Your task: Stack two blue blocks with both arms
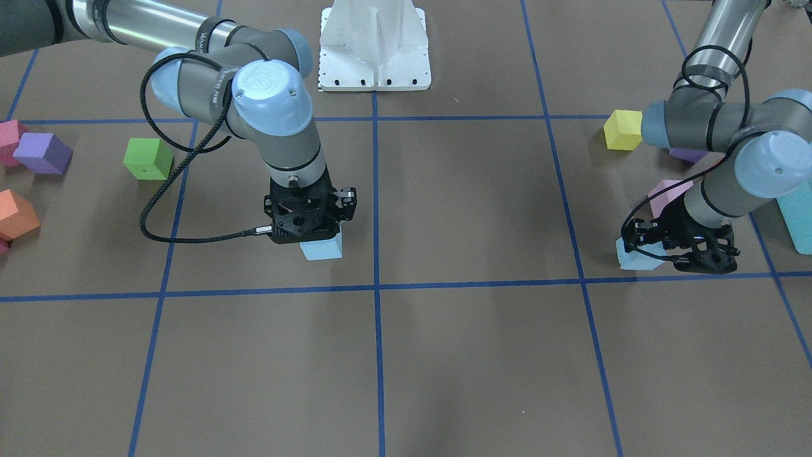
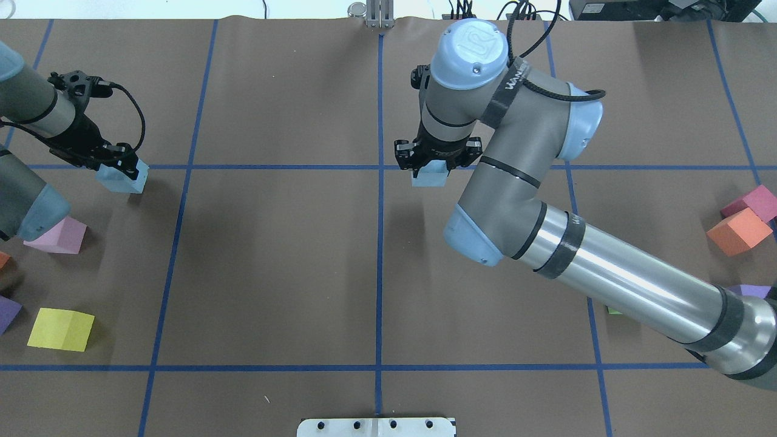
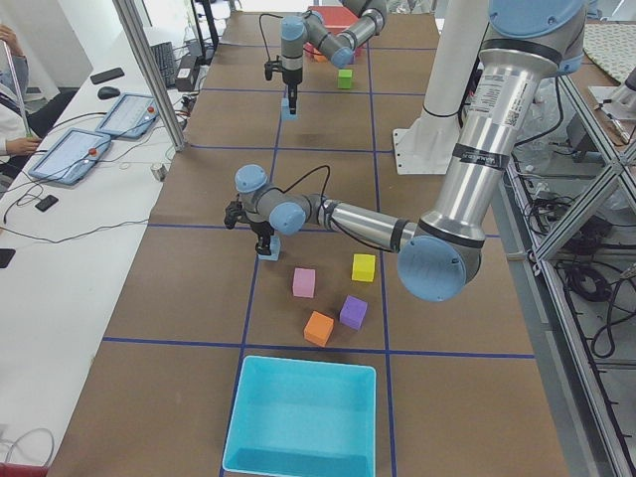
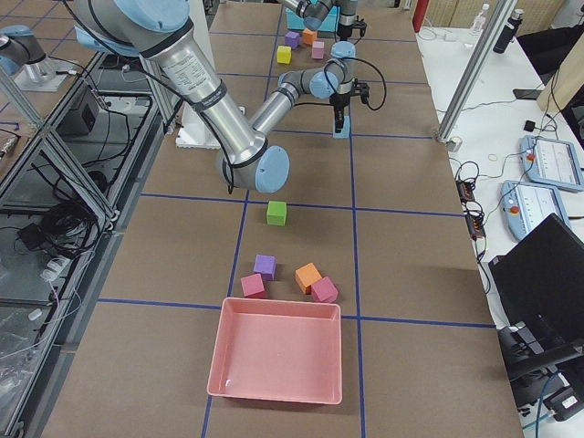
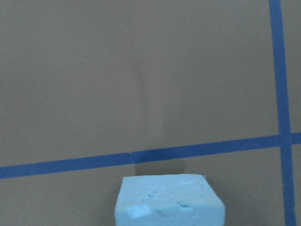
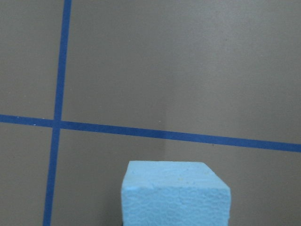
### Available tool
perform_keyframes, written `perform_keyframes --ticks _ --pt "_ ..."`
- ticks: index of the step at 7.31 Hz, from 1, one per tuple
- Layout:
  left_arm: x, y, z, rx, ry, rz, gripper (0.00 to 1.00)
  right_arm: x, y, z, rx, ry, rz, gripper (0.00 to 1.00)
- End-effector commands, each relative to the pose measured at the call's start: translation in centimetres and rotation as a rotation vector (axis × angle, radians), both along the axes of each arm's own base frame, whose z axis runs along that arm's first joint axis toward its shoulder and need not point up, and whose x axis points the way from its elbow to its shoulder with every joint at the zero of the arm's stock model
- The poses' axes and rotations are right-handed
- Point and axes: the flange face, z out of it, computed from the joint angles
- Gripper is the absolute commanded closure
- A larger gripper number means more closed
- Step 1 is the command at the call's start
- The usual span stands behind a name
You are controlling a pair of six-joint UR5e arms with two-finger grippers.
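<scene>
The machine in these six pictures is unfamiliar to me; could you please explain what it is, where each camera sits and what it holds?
It is a two-armed robot at a brown table marked with blue tape. Four pictures come from fixed cameras: one faces the robot, one looks down from behind it, and one stands at each table end. The other two come from cameras on the wrists, so each shows mostly the block in its own hand. The left hand grips the first blue block; the right hand grips the second blue block, nearer the table's middle. Loose cubes lie around: a yellow cube, a pink cube, a green cube and others. A teal tray and a pink tray sit at the table's ends.
</scene>
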Motion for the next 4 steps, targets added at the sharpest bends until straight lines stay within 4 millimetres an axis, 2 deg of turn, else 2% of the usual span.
perform_keyframes --ticks 1,3,4 --pt "0.1 -0.7 -6.1 -0.076 0.006 -0.069 0.58 -4.7 1.3 -1.9 -0.016 0.024 0.018 0.54" --pt "1.0 -1.8 -10.1 -0.132 0.031 -0.149 0.58 -8.1 4.0 -0.7 -0.012 0.023 -0.007 0.53" --pt "1.9 -2.5 -12.7 -0.158 0.04 -0.179 0.57 -9.6 4.5 -0.4 -0.021 -0.004 0.013 0.52"
